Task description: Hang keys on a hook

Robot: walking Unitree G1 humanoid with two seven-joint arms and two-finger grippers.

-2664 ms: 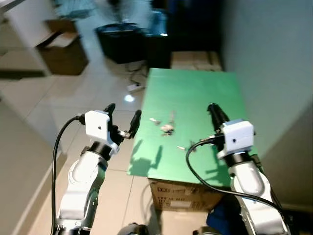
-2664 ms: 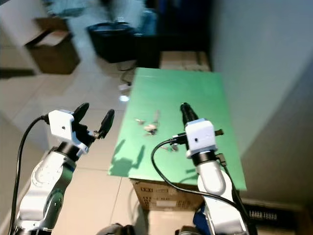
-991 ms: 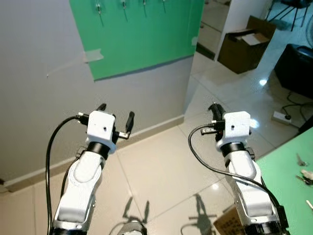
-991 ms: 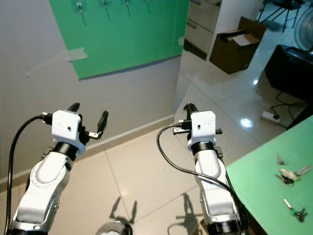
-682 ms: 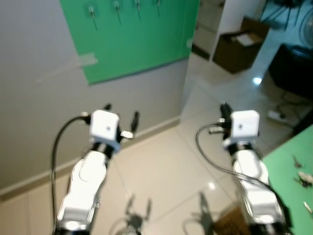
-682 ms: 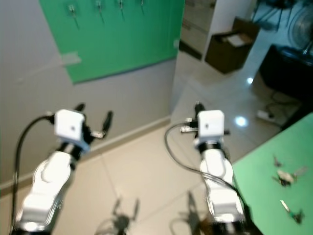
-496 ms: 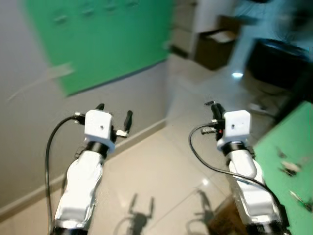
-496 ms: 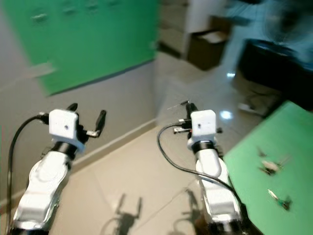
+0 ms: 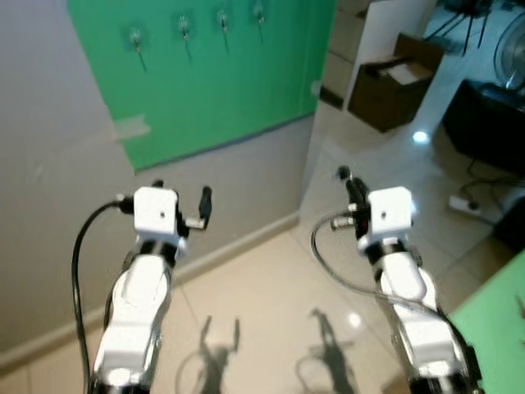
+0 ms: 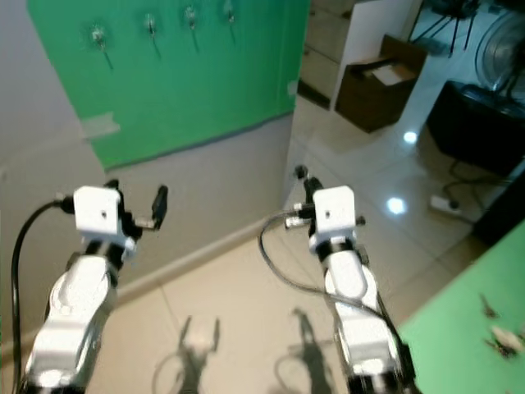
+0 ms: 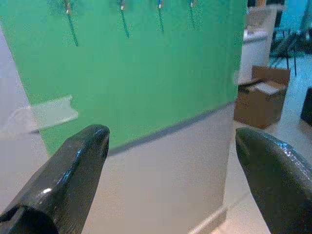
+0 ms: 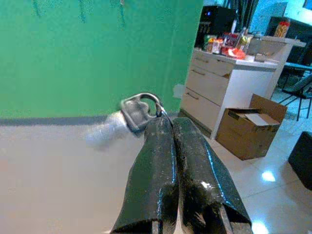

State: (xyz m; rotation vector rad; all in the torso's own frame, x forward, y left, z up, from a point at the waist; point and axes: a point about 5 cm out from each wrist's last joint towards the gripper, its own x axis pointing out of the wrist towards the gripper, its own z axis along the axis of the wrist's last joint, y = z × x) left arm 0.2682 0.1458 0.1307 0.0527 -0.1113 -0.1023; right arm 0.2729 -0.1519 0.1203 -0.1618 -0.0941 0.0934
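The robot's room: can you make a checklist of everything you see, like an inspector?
Surface: green board taped on the grey wall; pale tiled floor below.
Job's things: four hooks in a row along the board's top; key in the right pincer.
Clutter: open cardboard box; more keys on a green table.
Grippers: left pincer open, empty; right pincer shut on the key.
Cables: black cable at left arm, grey cable at right arm.
Surroundings: white drawers.
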